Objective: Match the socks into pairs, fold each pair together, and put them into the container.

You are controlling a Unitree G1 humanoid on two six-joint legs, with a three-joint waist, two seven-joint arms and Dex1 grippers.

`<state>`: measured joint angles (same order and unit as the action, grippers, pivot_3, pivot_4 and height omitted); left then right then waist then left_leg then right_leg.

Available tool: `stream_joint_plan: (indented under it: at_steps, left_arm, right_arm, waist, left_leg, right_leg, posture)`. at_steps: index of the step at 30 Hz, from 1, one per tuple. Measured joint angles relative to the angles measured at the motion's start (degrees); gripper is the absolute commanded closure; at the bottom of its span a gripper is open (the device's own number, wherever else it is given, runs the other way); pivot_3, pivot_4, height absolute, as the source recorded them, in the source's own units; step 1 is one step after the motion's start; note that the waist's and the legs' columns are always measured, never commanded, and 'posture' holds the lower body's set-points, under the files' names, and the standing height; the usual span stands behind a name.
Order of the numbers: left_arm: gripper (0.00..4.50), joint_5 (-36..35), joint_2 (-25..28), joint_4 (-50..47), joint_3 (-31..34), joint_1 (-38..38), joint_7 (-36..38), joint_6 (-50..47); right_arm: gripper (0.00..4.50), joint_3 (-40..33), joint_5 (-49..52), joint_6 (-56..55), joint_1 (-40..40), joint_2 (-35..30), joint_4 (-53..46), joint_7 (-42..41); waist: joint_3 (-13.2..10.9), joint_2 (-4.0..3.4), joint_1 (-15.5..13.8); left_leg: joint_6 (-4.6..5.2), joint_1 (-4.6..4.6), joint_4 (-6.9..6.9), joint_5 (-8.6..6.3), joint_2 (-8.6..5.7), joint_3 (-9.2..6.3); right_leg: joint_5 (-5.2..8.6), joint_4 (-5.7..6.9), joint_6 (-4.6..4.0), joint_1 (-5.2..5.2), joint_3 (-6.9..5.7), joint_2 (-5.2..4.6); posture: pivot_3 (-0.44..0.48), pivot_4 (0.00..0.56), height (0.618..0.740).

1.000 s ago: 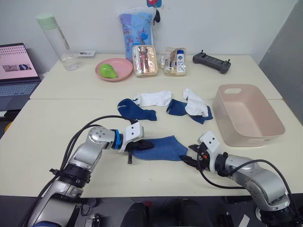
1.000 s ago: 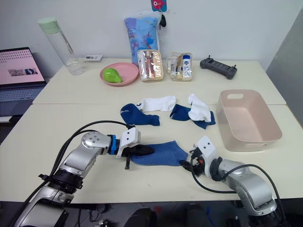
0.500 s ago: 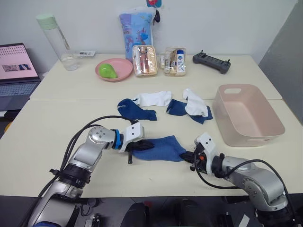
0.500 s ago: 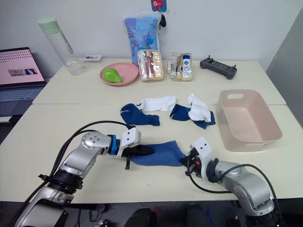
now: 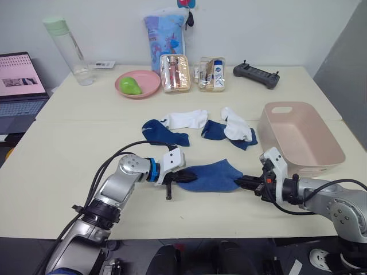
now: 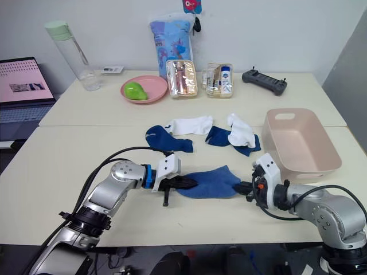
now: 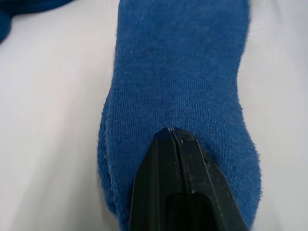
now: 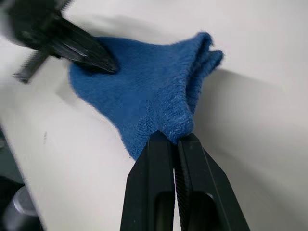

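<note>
The bench (image 5: 69, 172) is two pale tabletops set one behind the other. On the right side of the near one stands the pink container (image 5: 299, 137), with nothing inside. At the far left edge a laptop (image 5: 20, 91) is open.

On the far tabletop there is a clear bottle (image 5: 69, 51) with a green cap, a colourful pouch (image 5: 164, 34) against the wall, a round pink bowl (image 5: 138, 84) with a green object in it, two clear cases (image 5: 192, 73) with small items, and a black controller (image 5: 256, 75).

In the middle of the near tabletop, behind the arms, lie the loose socks: one blue sock (image 5: 163, 133) with a white sock (image 5: 185, 119) touching its upper end, and to the right another blue sock (image 5: 221, 133) with a white sock (image 5: 237, 126) lying over it.

Nearer the front edge, a blue pair (image 5: 211, 176) is held stretched between the two arms, its right end lifted off the table. The left tool (image 5: 182, 177) is clenched on its left end. The right tool (image 5: 243, 183) is clenched on its right end, where the fabric bunches up between the closed fingers (image 8: 161, 159). The pair is near the container but outside of it.
</note>
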<state>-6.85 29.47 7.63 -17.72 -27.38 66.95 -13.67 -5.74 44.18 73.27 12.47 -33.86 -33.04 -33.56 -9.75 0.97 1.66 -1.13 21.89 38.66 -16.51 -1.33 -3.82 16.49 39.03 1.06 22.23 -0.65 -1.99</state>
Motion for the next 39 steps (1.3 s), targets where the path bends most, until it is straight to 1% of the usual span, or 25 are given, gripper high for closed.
stream_joint_plan:
  at_steps: [3, 5, 8, 11, 14, 20, 27, 30, 33, 36, 37, 39]
  left_arm:
    - [4.5, 0.19, 0.26, 0.04, 0.03, 0.02, -0.06, 0.37]
    - [4.5, 0.28, 0.75, 0.11, 0.07, -0.02, -0.04, 0.53]
    - [4.5, 0.41, 1.92, 0.16, 0.07, 0.15, 0.11, 1.75]
    - [4.5, 0.23, 2.89, -0.14, 0.26, 0.68, 0.18, 2.25]
    - [4.5, 0.15, 3.08, -0.24, 0.57, 1.03, 0.2, 2.51]
    - [4.5, 0.07, 3.58, -0.56, 1.07, 1.64, -0.05, 2.54]
    - [4.5, 0.06, 3.53, -0.55, 1.24, 1.68, -0.08, 2.4]
    - [4.5, -0.67, 3.89, -0.57, 2.07, 1.86, -0.13, 1.27]
    - [4.5, -2.06, 5.95, -0.6, 5.13, 2.29, -0.96, -1.3]
    - [4.5, -3.49, 8.04, -0.6, 9.82, 2.27, -2.62, -3.73]
    - [4.5, -4.08, 8.15, -0.62, 11.14, 2.08, -2.94, -4.46]
    - [4.5, -5.09, 8.42, -1.05, 12.76, 1.84, -3.7, -5.93]
  right_arm:
    - [4.48, 2.88, 0.51, 0.75, 2.15, 1.12, -0.46, 0.21]
    - [4.48, 6.11, 0.38, 0.79, 4.66, 3.08, 0.02, 0.68]
    - [4.48, 9.77, -0.01, 1.11, 9.33, 7.11, 3.22, 1.76]
    - [4.48, 10.47, -0.12, 1.67, 13.37, 10.19, 7.05, 2.89]
    - [4.48, 10.86, -0.3, 2.01, 14.27, 11.72, 9.58, 3.78]
    - [4.48, 16.3, -2.92, 1.82, 17.34, 16.89, 16.02, 5.42]
    - [4.48, 19.02, -6.15, -1.62, 18.01, 17.68, 20.43, 4.87]
    - [3.76, 19.51, -7.04, -2.4, 18.02, 18.22, 20.57, 4.79]
    - [2.64, 19.63, -7.06, -3.08, 18.02, 18.83, 20.4, 4.56]
    - [1.68, 19.08, -6.62, -3.01, 18.02, 18.86, 18.86, 4.01]
    - [1.26, 18.56, -6.24, -2.73, 18.02, 18.83, 18.08, 3.88]
    - [0.59, 17.73, -5.21, -2.47, 18.22, 18.56, 16.55, 3.68]
  waist:
    - [0.0, 0.0, -0.02]
    - [0.0, 0.0, 0.08]
    - [0.0, -0.01, 0.08]
    - [0.0, 0.0, -0.04]
    - [0.0, -0.01, -0.05]
    - [0.0, -0.03, 0.08]
    - [0.0, -0.03, 0.03]
    - [0.0, -0.03, 0.15]
    - [-0.02, -0.05, 0.2]
    - [-0.03, -0.06, 0.11]
    - [-0.03, -0.06, 0.07]
    - [-0.03, -0.05, -0.03]
  left_leg:
    - [0.0, 0.0, 0.03, 0.0, -0.02, 0.03]
    - [0.0, -0.01, 0.04, 0.0, -0.02, 0.04]
    - [0.0, -0.01, 0.03, 0.0, -0.01, 0.02]
    - [0.0, 0.0, 0.03, 0.0, -0.03, 0.01]
    - [0.0, 0.02, 0.03, 0.0, -0.04, 0.01]
    - [0.0, -0.01, 0.02, 0.0, -0.03, -0.01]
    - [0.0, -0.01, 0.03, 0.0, -0.06, 0.01]
    - [0.0, -0.01, 0.02, 0.0, -0.04, 0.0]
    - [0.0, 0.0, 0.02, 0.0, -0.02, -0.02]
    - [0.0, 0.03, 0.02, 0.0, -0.03, -0.03]
    - [-0.01, 0.05, 0.02, 0.0, -0.04, -0.03]
    - [-0.01, 0.08, 0.02, 0.0, -0.05, -0.03]
  right_leg:
    - [0.0, -0.01, 0.0, -0.01, 0.03, -0.01]
    - [0.0, -0.01, 0.0, 0.0, 0.05, -0.01]
    - [-0.01, 0.01, 0.0, 0.01, 0.03, -0.01]
    - [-0.01, -0.01, 0.0, 0.01, 0.03, -0.04]
    - [-0.01, -0.03, 0.0, 0.01, 0.03, -0.06]
    - [-0.01, 0.04, -0.01, 0.05, 0.01, -0.04]
    - [-0.01, 0.03, -0.01, 0.05, 0.03, -0.06]
    - [-0.01, 0.05, -0.01, 0.06, 0.03, -0.05]
    - [-0.01, 0.06, -0.01, 0.08, 0.01, -0.04]
    - [-0.01, 0.03, -0.01, 0.09, 0.0, -0.05]
    - [-0.01, 0.0, 0.0, 0.08, 0.0, -0.06]
    - [-0.01, -0.04, 0.0, 0.08, -0.01, -0.07]
  posture:
    - [0.0, 0.15, 0.733]
    - [0.0, 0.15, 0.733]
    - [0.0, 0.15, 0.733]
    - [0.0, 0.15, 0.733]
    - [0.0, 0.15, 0.733]
    - [0.0, 0.15, 0.733]
    - [0.0, 0.15, 0.733]
    - [0.0, 0.15, 0.733]
    - [0.0, 0.15, 0.733]
    - [0.0, 0.15, 0.733]
    - [0.0, 0.15, 0.733]
    - [0.0, 0.15, 0.733]
